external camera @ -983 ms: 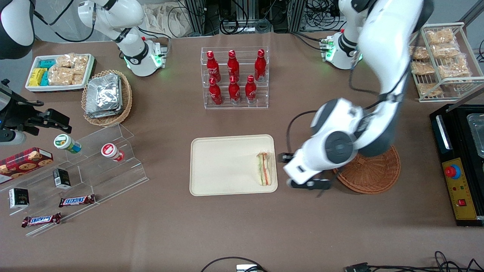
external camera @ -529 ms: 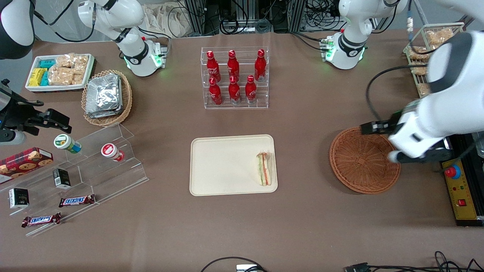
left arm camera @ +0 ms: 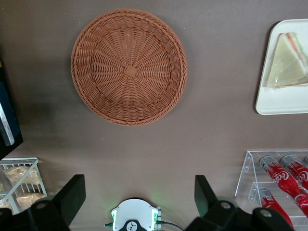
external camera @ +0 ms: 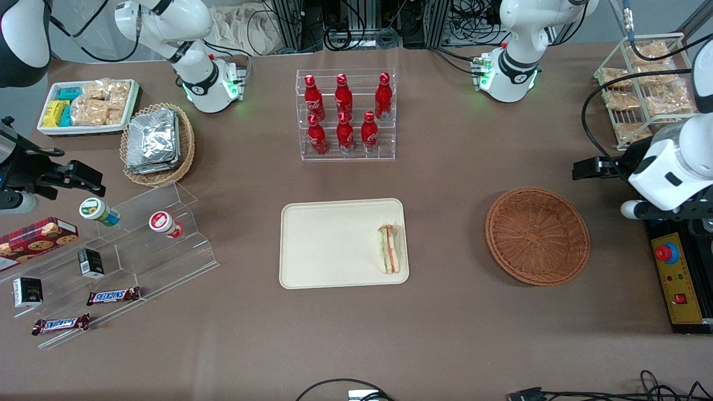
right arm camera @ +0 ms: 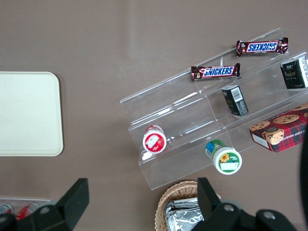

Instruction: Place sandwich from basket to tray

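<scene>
With the sandwich resting on the tray and the basket empty, park the released, empty hand high at the worktop's working-arm edge.

Worktop layout:
- Tray — mid-worktop; sandwich lies in it, at the edge nearest the basket.
- Basket — beside the tray, toward the working arm's end.
- Bottle rack — farther from the front camera than the tray.
- Claw — fingers spread, raised at the working arm's end, beside the basket.
</scene>
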Available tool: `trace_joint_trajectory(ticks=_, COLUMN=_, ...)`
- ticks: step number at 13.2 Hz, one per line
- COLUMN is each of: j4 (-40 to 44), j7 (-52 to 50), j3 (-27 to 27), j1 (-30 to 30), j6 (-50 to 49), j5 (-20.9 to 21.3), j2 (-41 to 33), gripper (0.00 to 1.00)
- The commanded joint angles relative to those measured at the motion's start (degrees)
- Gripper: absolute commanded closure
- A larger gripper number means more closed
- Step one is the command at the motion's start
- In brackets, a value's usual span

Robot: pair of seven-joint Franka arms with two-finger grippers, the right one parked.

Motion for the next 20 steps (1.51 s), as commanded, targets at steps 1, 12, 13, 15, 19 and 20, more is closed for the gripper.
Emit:
trace_joint_trajectory(ticks=1, j4=-11.59, j7=1.17, j3=-0.19, j1=0.28, j6=7.26, j5=1.08, j2=-7.84, gripper=0.00)
trace_joint_trajectory(ticks=12, j4=-22.44, j7=1.61, j3=10.85, j1=-9.79, j6=14.32, j5=1.08, j2=-15.78, gripper=0.00)
trace_joint_trajectory(ticks=13, j4=-22.36, j7=2.57, j3=12.10, j1=-11.04, j6=14.32, j5=1.17, j2=-15.86, gripper=0.00)
trace_joint_trajectory(ticks=15, j4=-22.01, j7=3.46, j3=12.11, j1=-11.05, j6=14.50, j5=1.17, j2=-15.60, gripper=0.00)
trace_joint_trajectory(ticks=19, j4=-19.82, j7=3.46, j3=12.11, j1=-11.05, j6=14.06, j5=1.17, j2=-14.46, gripper=0.00)
trace_joint_trajectory(ticks=20, j4=-19.72, j7=3.54, j3=12.03, j1=-11.05, j6=13.97, j5=1.17, j2=-14.28, gripper=0.00)
